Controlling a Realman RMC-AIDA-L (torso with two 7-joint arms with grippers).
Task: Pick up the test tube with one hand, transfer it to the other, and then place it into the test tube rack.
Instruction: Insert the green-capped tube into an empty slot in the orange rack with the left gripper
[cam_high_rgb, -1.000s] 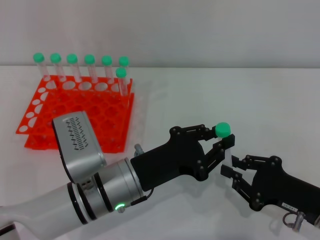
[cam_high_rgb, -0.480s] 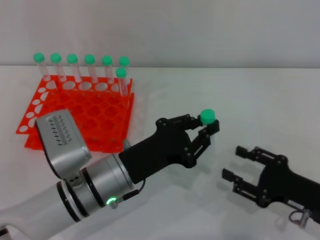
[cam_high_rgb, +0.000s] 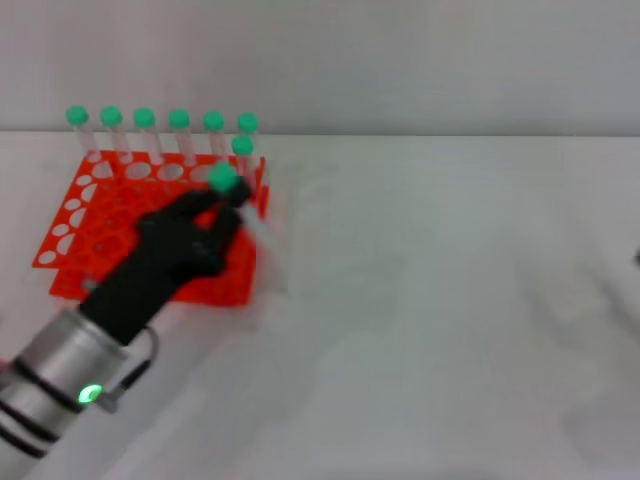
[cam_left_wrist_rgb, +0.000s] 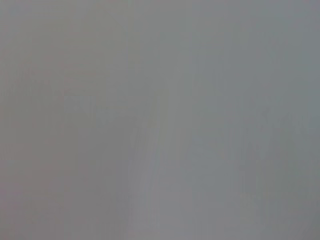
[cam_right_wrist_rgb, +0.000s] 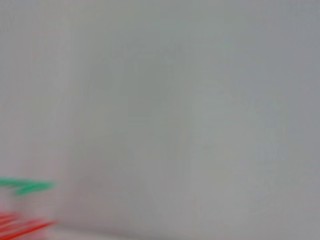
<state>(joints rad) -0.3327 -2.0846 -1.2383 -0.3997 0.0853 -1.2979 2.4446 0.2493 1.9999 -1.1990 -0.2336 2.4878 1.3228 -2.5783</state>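
Note:
In the head view my left gripper (cam_high_rgb: 226, 200), black on a silver-grey arm with a green light, is shut on the test tube (cam_high_rgb: 222, 180). Its bright green cap sticks up above the fingers. The gripper hangs over the back right part of the orange-red test tube rack (cam_high_rgb: 105, 215), close to the capped tubes standing there. The tube's clear body is blurred and sticks out below the fingers to the right. My right gripper is out of view past the right side. The right wrist view shows only blurred streaks of the rack (cam_right_wrist_rgb: 22, 226) and a green cap (cam_right_wrist_rgb: 27, 185). The left wrist view shows plain grey.
Several green-capped tubes (cam_high_rgb: 145, 135) stand along the rack's back row, with one more (cam_high_rgb: 241, 148) in front of them at the right end. The white table (cam_high_rgb: 450, 300) spreads to the right of the rack. A grey wall stands behind.
My left gripper has swung left and back with the tube, from the table's middle to over the rack. My right gripper has drawn off to the right and left the view.

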